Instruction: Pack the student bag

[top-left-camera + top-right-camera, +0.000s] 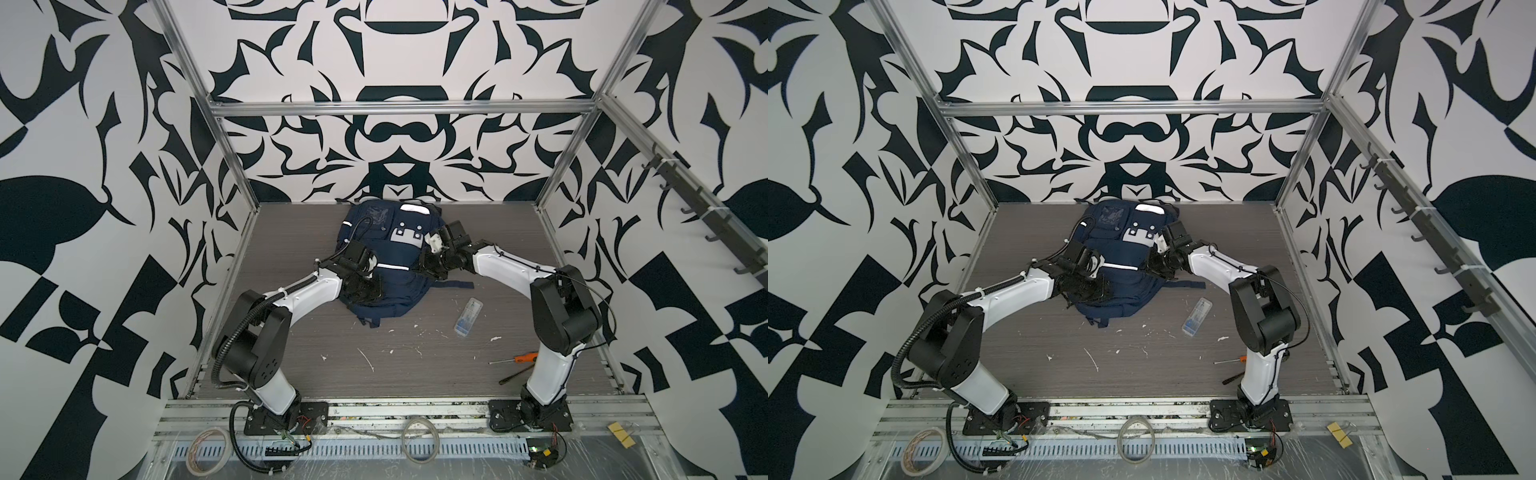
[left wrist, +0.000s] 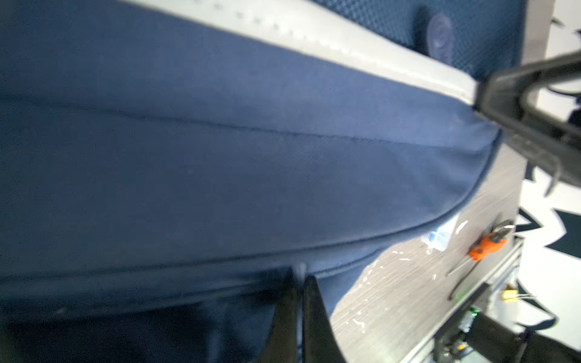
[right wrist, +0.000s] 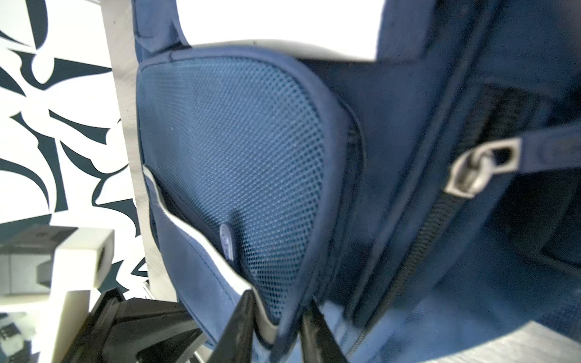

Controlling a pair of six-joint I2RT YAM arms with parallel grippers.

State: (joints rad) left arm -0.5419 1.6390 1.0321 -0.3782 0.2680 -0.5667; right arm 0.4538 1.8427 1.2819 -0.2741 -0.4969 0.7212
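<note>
Left gripper [image 2: 300,279]: jaws together, tips right at the piped seam on the near-left edge of the navy-blue fabric student bag [image 2: 220,157] with white reflective stripes. A small pale bit shows at the tips, can't tell whether any fabric is pinched. Right gripper [image 3: 279,311]: jaws a little apart, clamped on a fold at the bag's right side, with the corner of the blue mesh pocket [image 3: 232,163] and the end of a white stripe between them; grey metal zip pull [image 3: 481,169] close by. In both top views the bag lies front face up on the grey wood-grain desk [image 1: 316,332], back-centre near the rear wall, one arm on each side, dark strap [image 1: 455,285] trailing right. Clear plastic box [image 1: 468,316] sits near the bag's near-right corner, not touching. Orange-handled screwdriver [image 1: 524,357] lies by the right arm's base, well apart from the bag.
</note>
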